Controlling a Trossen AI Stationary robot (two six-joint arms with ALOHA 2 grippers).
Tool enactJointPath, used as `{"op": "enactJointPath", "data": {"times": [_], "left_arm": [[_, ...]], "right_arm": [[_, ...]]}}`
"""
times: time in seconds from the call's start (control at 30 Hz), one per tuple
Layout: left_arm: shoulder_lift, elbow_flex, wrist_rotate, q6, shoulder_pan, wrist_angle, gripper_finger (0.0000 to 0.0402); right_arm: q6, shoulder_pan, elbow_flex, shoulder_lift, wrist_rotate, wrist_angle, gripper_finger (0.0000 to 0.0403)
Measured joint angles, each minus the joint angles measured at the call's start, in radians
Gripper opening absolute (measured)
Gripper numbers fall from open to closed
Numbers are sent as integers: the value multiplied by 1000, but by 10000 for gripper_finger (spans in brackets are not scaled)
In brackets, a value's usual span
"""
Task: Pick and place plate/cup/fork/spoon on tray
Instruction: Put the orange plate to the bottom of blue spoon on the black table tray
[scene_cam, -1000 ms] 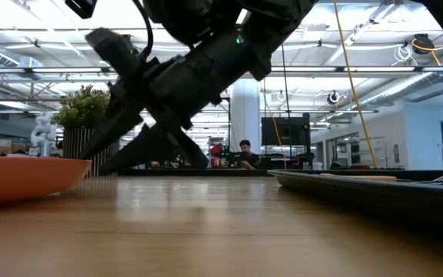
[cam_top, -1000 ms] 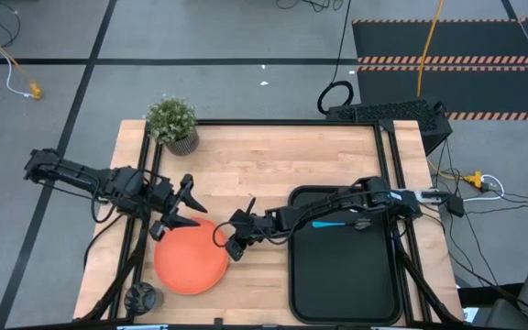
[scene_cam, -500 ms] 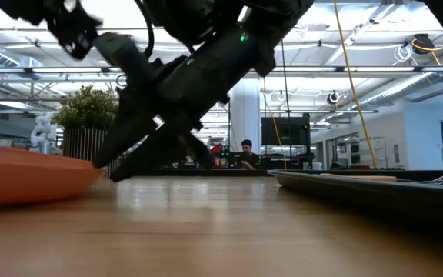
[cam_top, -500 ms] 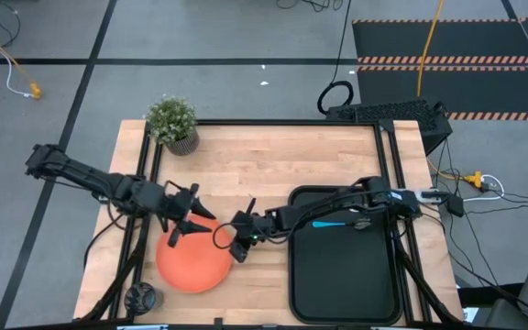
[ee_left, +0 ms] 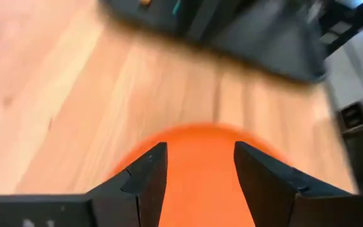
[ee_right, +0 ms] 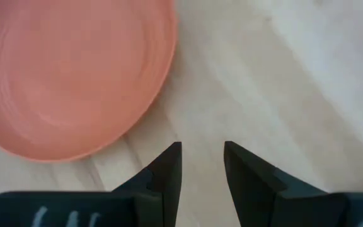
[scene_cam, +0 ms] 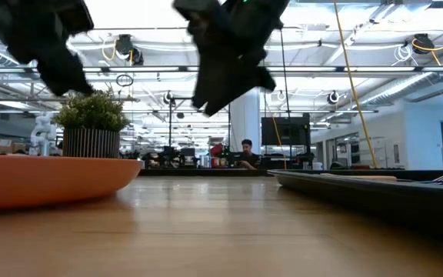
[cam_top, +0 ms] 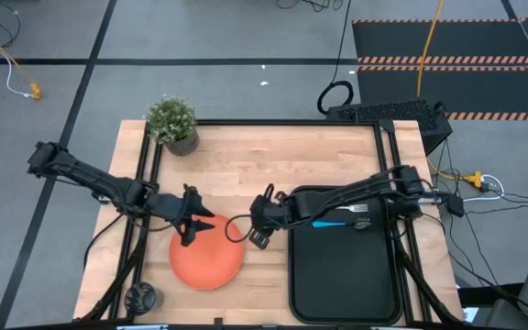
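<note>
- One table [cam_top: 273, 151] is seen.
- One tray [cam_top: 342, 275] lies on its right side.
- One plate [cam_top: 207, 259] rests flat on the table, left of the tray.
- One fork [cam_top: 357, 208] and one spoon [cam_top: 328, 223] lie in the tray.
- One cup [cam_top: 140, 297] stands at the table's near-left corner.
- Left gripper [cam_top: 193, 225]: fingers [ee_left: 145, 183] are spread over the plate's rim.
- Right gripper [cam_top: 263, 236]: fingers [ee_right: 164, 170] are parted, beside the plate.

No legible text, labels, brands or numbers in any view; nothing readable on any object or surface.
</note>
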Motion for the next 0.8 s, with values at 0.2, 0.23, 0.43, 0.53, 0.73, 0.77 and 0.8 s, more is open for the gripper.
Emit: {"op": "enactJointPath", "data": {"times": [0.2,0.23,0.43,0.53,0.73,0.77,0.8], "left_arm": [[154,-1,-14,-73,-16,-43,186],[175,-1,-14,-72,-17,-50,186],[281,-1,-16,-74,-14,-22,186],[335,0,-23,-99,-6,-36,186],[455,5,17,-173,29,-94,186],[468,7,26,-169,31,-85,186],[479,6,34,-162,31,-62,186]], "right_arm": [[5,45,0,-82,72,-62,112],[6,53,0,-89,85,-70,112],[32,88,0,-112,144,-132,112],[46,99,-1,-109,145,-145,112],[54,100,-1,-110,133,-150,112],[54,100,-1,-109,133,-150,112],[54,100,-1,-109,133,-149,112]]}}
